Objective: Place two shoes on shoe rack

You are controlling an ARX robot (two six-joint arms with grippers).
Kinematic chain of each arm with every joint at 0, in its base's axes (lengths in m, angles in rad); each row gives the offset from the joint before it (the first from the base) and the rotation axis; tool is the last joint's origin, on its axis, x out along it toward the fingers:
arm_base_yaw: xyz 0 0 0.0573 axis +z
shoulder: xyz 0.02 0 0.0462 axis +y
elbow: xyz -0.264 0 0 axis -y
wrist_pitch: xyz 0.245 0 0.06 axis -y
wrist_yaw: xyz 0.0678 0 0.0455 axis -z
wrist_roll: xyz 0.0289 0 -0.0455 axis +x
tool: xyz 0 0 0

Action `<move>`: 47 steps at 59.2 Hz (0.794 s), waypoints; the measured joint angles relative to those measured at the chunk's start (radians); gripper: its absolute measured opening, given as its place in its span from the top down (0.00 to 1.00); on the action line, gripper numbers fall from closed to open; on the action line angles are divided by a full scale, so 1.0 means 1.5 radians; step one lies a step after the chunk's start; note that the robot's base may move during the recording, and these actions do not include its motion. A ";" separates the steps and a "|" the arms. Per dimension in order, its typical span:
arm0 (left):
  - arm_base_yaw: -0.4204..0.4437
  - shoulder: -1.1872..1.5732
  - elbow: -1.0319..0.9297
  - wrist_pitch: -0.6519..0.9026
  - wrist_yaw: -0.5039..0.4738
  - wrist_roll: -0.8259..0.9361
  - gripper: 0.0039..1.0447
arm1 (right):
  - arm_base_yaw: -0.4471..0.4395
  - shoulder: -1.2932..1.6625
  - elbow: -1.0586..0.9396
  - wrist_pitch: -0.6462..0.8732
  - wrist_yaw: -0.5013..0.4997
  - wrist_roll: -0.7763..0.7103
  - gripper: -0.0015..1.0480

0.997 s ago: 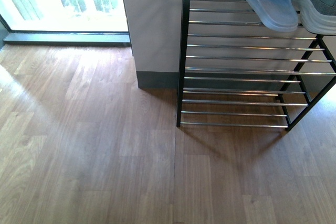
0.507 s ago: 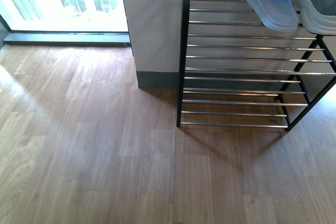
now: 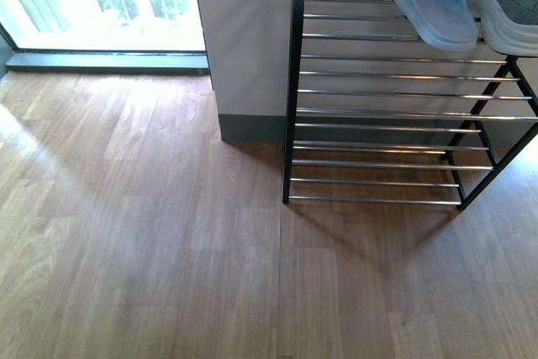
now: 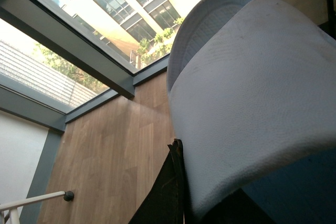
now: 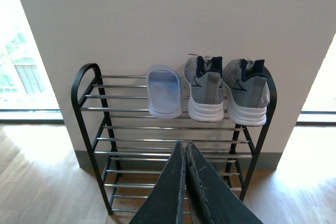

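Shoes both sit on the shoe rack's top tier beside the blue slipper, heels outward for easy grabbing. Our right gripper is clamped on nothing; our left gripper is shut.

Two shoes sit atop the shoe rack.

no readable text, no labels, no brand names anywhere
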State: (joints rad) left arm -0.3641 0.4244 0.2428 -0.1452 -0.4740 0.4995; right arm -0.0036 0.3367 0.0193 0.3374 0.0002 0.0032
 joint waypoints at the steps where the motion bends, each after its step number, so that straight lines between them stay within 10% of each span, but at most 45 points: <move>1: 0.000 0.000 0.000 0.000 0.000 0.000 0.98 | 0.000 -0.006 0.000 -0.005 0.000 0.000 0.98; 47: 0.000 0.000 0.000 0.000 0.000 0.000 0.98 | 0.001 -0.219 0.000 -0.223 0.000 0.000 0.98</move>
State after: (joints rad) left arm -0.3641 0.4244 0.2428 -0.1452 -0.4736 0.4995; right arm -0.0017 0.0078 0.0193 0.0032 0.0006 0.0032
